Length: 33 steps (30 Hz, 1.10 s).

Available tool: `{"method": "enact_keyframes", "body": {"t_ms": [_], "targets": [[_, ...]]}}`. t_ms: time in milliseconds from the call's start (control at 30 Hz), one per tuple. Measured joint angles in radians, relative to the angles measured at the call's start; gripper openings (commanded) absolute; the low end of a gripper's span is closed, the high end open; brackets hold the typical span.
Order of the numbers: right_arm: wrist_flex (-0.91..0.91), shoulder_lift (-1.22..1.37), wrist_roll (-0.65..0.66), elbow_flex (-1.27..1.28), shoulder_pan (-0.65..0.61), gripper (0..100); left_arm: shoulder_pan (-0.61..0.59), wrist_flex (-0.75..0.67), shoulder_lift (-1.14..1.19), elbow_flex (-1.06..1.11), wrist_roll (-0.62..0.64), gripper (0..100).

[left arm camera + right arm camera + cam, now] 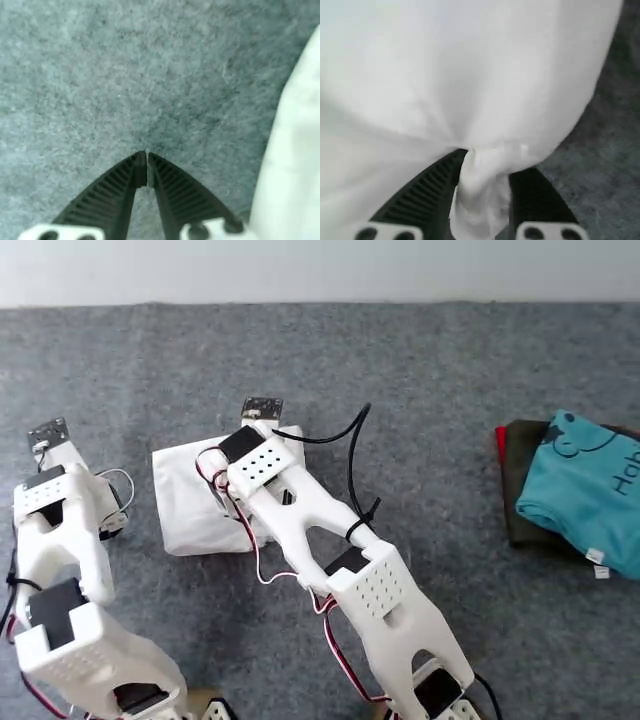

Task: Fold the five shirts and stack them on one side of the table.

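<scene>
A white shirt (185, 502) lies folded on the grey carpet left of centre. My right gripper (482, 175) is closing on a pinched fold of this white shirt (470, 75); in the high view the right arm's gripper (245, 455) sits over the shirt's right part. My left gripper (146, 162) is shut with nothing in it, just above bare carpet, with the white shirt's edge (295, 150) beside it. In the high view the left gripper (50, 445) stands left of the shirt. At the right, a teal shirt (590, 485) lies on top of a dark shirt (520, 490) with a red edge (500, 445).
Grey carpet (420, 380) covers the whole table top, with open room between the white shirt and the stack at the right. A pale wall (320, 270) runs along the back edge. Cables (352, 455) loop off the right arm.
</scene>
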Motion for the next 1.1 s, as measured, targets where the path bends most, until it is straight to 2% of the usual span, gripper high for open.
{"method": "enact_keyframes", "body": {"t_ms": [133,367,600,800,933,1100], "targets": [[0.032,0.0,0.04,-0.003,0.005,0.6,0.0,0.0,0.0,0.0,0.0,1],[0.046,-0.012,0.152,-0.009,0.041,0.9,0.0,0.0,0.0,0.0,0.0,1],[0.064,-0.141,0.404,-0.009,0.167,0.9,0.0,0.0,0.0,0.0,0.0,1],[0.183,-0.262,0.608,-0.009,0.313,0.9,0.0,0.0,0.0,0.0,0.0,1],[0.184,-0.358,0.796,-0.008,0.391,0.9,0.0,0.0,0.0,0.0,0.0,1],[0.184,-0.466,0.936,-0.008,0.509,0.9,0.0,0.0,0.0,0.0,0.0,1]]}}
